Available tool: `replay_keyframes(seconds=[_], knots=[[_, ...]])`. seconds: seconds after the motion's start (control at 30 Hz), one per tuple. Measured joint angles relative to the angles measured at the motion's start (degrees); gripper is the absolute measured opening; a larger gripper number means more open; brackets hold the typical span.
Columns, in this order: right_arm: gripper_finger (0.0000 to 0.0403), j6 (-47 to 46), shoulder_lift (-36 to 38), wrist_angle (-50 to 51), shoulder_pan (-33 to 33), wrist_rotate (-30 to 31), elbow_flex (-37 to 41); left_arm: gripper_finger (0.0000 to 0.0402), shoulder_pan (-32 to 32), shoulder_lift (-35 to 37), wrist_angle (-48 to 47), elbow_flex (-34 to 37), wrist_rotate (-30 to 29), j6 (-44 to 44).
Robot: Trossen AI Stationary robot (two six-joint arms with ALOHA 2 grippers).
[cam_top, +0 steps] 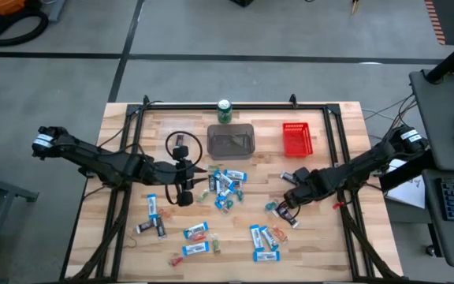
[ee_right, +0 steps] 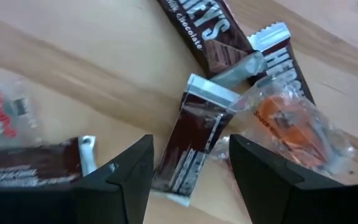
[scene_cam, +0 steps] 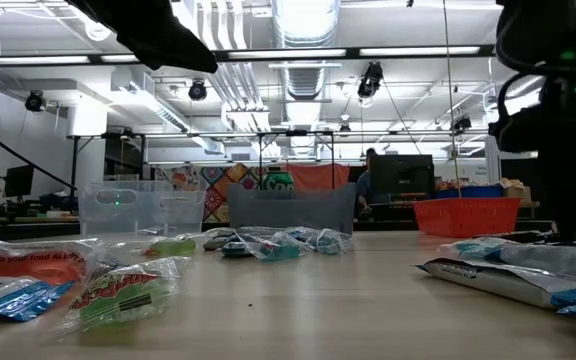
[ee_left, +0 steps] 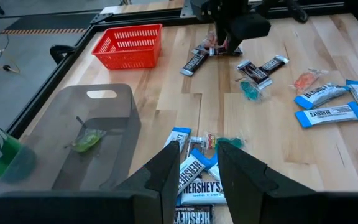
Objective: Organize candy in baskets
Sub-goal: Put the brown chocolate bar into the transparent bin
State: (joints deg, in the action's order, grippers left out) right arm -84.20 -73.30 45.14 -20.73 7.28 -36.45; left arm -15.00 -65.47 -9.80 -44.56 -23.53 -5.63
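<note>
Blue-and-white mini bars (cam_top: 225, 183), dark mini bars and small bright pieces lie scattered on the wooden table. The grey basket (cam_top: 231, 140) holds one green piece (ee_left: 86, 140). The red basket (cam_top: 296, 138) stands to its right and the clear basket (scene_cam: 138, 205) to its left. My left gripper (ee_left: 197, 149) is partly open, high over the blue-and-white bars (ee_left: 194, 177) near the table's middle. My right gripper (ee_right: 190, 142) is open at the table's right, its fingers on either side of a dark brown mini bar (ee_right: 194, 140) lying flat on the table.
A green drink can (cam_top: 225, 110) stands at the far edge behind the grey basket. An orange wrapped piece (ee_right: 291, 121) and more dark bars (ee_right: 204, 25) lie close to the right gripper. A black frame (cam_top: 235, 105) runs around the table's edges.
</note>
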Motion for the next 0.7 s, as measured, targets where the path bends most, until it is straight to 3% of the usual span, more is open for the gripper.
replay_keyframes(seconds=[0.17,0.57,0.7], knots=[[0.0184,-0.3,0.0,-1.7,0.0,1.8,1.8,0.0093,0.0,0.0,0.4,0.0,0.0,0.0],[0.0059,1.0,0.2,-10.6,0.0,3.3,5.3,0.0093,0.0,0.0,1.4,0.0,0.0,-1.1],[0.0037,3.7,0.1,-10.3,0.0,3.2,4.3,0.0093,0.0,0.0,1.4,0.0,0.0,-3.0]])
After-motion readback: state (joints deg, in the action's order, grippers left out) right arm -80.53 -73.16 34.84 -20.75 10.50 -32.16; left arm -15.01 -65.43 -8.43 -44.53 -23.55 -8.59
